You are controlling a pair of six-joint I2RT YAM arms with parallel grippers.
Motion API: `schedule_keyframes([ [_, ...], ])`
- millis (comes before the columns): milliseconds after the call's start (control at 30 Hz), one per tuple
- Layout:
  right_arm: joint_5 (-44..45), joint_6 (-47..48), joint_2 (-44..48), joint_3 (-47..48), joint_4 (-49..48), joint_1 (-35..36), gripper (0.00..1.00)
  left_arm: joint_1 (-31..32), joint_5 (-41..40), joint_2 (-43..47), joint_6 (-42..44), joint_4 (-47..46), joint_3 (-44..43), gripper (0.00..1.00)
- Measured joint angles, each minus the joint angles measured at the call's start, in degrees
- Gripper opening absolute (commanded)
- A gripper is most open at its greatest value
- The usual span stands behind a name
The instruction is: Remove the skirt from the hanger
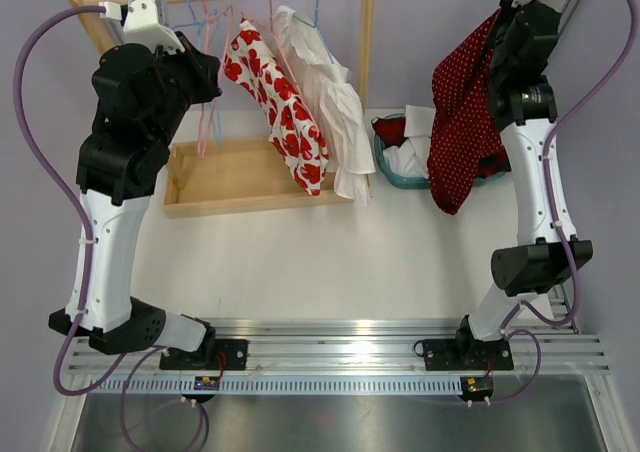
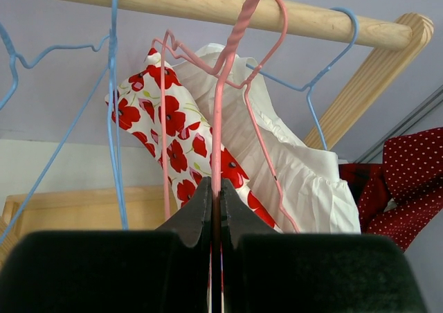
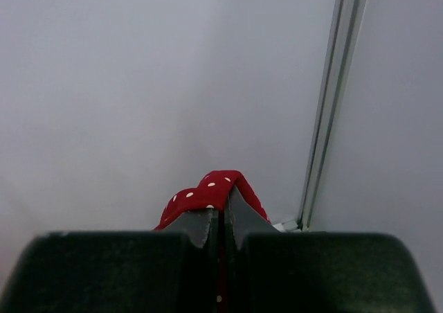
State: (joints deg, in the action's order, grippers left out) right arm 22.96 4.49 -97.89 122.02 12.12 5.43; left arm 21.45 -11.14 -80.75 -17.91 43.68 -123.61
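My right pincer (image 3: 220, 203) is clamped shut on the red dotted skirt (image 1: 462, 122), which dangles at two o'clock in the top view, near the blue basket (image 1: 384, 164). My left pincer (image 2: 215, 188) pinches a pink hanger (image 2: 220, 98) hooked on the wooden rail (image 2: 208, 1) at eleven o'clock

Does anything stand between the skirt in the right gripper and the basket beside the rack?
Nothing visible does. The red dotted skirt hangs free from the right gripper, its lower folds overlapping the blue basket in the top view. The pink hanger pinched by the left gripper is far left, apart from it.
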Motion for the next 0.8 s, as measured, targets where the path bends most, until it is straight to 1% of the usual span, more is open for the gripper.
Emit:
schedule_keyframes([
  [67,-0.09,-1.88,-1.57,-1.57,-1.38,-0.42,0.0,0.0,0.0,0.0,0.13,-0.04,0.02,0.0],
  [167,-0.72,-5.6,-2.21,-11.69,-5.49,-0.61,0.0,0.0,0.0,0.02,0.13,-0.31,0.48,0.0],
  [200,-1.22,-7.08,-3.1,-14.95,-6.4,-0.72,0.0,0.0,0.0,-0.13,0.13,-0.24,0.48,0.0],
  [267,-2.01,-9.57,-6.86,-18.56,-6.67,-0.83,0.01,0.0,0.04,-0.5,0.11,-0.31,0.48,0.0],
  [300,-2.75,-10.67,-9.7,-19.12,-6.47,-0.94,0.45,0.0,0.07,-0.68,0.11,-0.33,0.48,0.0],
  [333,-3.43,-12.31,-13.09,-18.71,-4.63,-1.05,0.8,0.0,0.09,-0.87,0.11,-0.35,0.48,0.0],
  [367,-4.24,-13.51,-16.65,-17.44,-2.14,-1.16,0.99,0.0,0.13,-1.16,0.11,-0.37,0.48,0.0],
  [400,-5.14,-14.84,-20.13,-15.69,0.24,-1.29,1.0,0.0,0.11,-1.46,0.13,-0.37,0.48,0.0],
  [467,-6.91,-17.07,-24.0,-14.84,3.82,-1.42,0.99,0.0,0.07,-2.08,0.2,-0.35,0.28,0.0],
  [533,-9.16,-20.2,-24.15,-17.35,6.43,-1.46,1.0,0.0,-0.31,-3.32,0.57,-0.28,-0.42,0.0],
  [567,-10.32,-21.7,-22.84,-19.8,5.86,-1.46,1.0,-0.02,-0.79,-4.22,0.83,-0.13,-1.16,0.0],
  [667,-14.58,-25.73,-12.94,-32.26,2.54,-1.42,0.99,-0.55,-2.32,-7.67,1.33,0.26,-4.52,0.0],
  [800,-18.34,-29.42,5.18,-47.28,-1.2,-0.7,0.99,-3.56,-2.75,-11.39,0.68,0.59,-6.88,0.0],
])
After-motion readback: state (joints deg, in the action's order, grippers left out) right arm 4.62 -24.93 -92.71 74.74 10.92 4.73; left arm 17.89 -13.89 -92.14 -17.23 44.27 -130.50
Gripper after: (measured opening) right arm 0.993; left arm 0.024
